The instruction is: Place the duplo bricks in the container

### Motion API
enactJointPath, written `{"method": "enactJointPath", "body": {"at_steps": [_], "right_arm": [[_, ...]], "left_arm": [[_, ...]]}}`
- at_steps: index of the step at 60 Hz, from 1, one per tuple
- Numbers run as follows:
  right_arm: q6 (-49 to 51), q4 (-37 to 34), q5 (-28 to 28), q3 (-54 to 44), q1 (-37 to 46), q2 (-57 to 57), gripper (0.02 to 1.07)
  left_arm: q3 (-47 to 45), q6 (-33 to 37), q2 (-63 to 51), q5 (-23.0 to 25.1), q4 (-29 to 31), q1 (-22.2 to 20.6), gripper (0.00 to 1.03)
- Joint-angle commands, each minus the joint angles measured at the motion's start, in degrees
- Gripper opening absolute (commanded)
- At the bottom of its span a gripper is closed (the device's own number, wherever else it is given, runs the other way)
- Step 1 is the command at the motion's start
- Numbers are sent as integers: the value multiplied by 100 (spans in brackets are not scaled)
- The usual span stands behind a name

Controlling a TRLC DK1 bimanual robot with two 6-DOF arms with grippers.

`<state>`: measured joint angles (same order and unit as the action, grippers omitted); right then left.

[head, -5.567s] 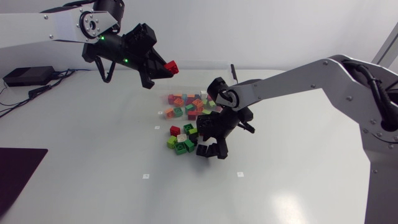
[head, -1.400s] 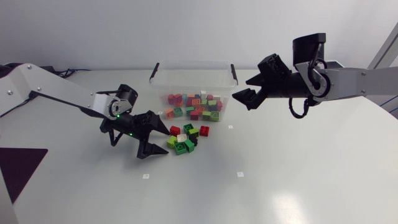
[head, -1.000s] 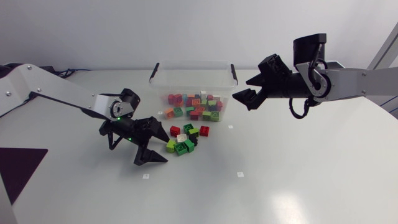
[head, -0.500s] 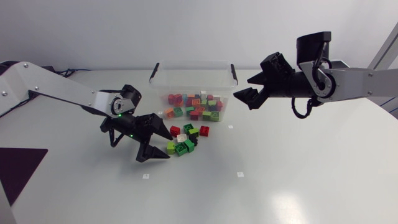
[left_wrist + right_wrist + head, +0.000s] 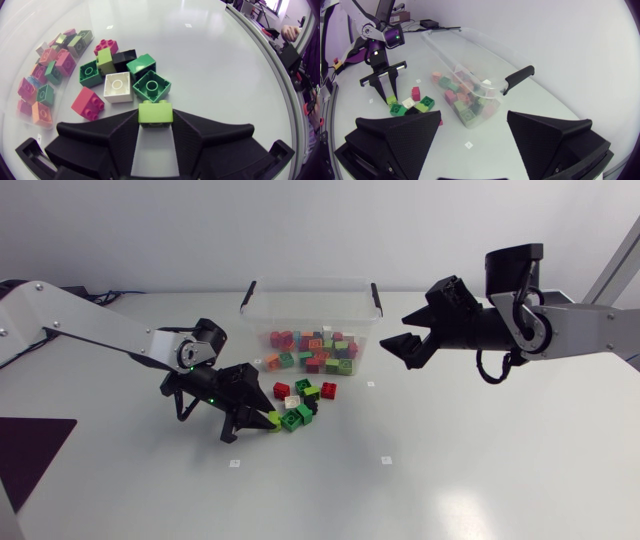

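Gripped a lime brick (image 5: 155, 112) from both sides with the left end effector (image 5: 266, 418), left of centre in the head view, low on the tabletop (image 5: 450, 470). Sat at the edge of the loose bricks (image 5: 300, 398), with green, white, red and black ones just ahead of the fingers in the left wrist view. Kept the right end effector (image 5: 397, 346) released, fingers wide apart with nothing between, at centre right, raised beside the container (image 5: 310, 286). Stood clear-walled at upper centre, black handles at both ends, many mixed bricks (image 5: 312, 350) inside, near the loose pile.
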<state>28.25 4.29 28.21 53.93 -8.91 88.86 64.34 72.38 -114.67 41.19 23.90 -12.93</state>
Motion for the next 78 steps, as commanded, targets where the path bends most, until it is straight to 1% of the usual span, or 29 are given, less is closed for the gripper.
{"method": "enactJointPath", "body": {"at_steps": [1, 8, 15, 26, 35, 44, 54, 59, 76, 78], "right_arm": [[190, 1, 80, -339, -164, -264, 98], [453, -131, 71, -647, -454, -361, 98], [699, -139, 89, -823, -700, -141, 98], [937, -96, 62, -638, -920, 597, 98], [1104, -78, 45, -366, -955, 1195, 98], [1192, -52, 36, -76, -1043, 1670, 98], [1209, -16, 9, 381, -1087, 2206, 97], [1218, -8, -105, 592, -1140, 2426, 97], [1218, -148, -166, 1225, -1219, 2909, 97], [1227, -175, -166, 1278, -1227, 2935, 95]], "left_arm": [[-272, -84, 261, 91, 18, 1, 25], [-615, -110, 832, 126, 27, 98, 25], [-993, -180, 1553, 135, 53, 256, 25], [-1204, -286, 2344, 144, 203, 502, 25], [-1160, -646, 2933, 179, 203, 713, 25], [-1037, -971, 3249, 293, 194, 818, 25], [-976, -1077, 3346, 293, 194, 871, 25], [-976, -1138, 3460, 293, 194, 897, 25], [-791, -1595, 3803, 355, 132, 1117, 25], [-765, -1648, 3830, 355, 115, 1117, 25]]}}
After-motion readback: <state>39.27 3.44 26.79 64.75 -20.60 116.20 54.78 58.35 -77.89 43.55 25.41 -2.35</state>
